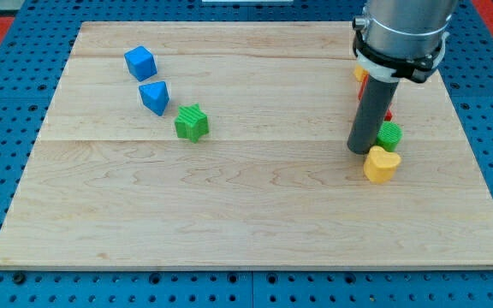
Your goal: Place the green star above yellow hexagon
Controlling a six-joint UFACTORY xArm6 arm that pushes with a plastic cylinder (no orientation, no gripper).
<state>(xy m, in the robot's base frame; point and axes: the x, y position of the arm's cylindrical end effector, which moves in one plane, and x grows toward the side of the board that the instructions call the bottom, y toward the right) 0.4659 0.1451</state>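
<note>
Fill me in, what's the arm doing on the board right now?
The arm's rod stands at the view's right, my tip just left of a yellow block and a green block, with red and yellow bits partly hidden behind the rod. The green star sits far off at the view's upper left, below the blue triangular block and blue cube. Nothing is touching the star.

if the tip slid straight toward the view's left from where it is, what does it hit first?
Likely the green star. My tip sits beside the yellow block and green block, at the view's right. The star lies slightly higher in view, so it may only be clipped; depth is unclear.
</note>
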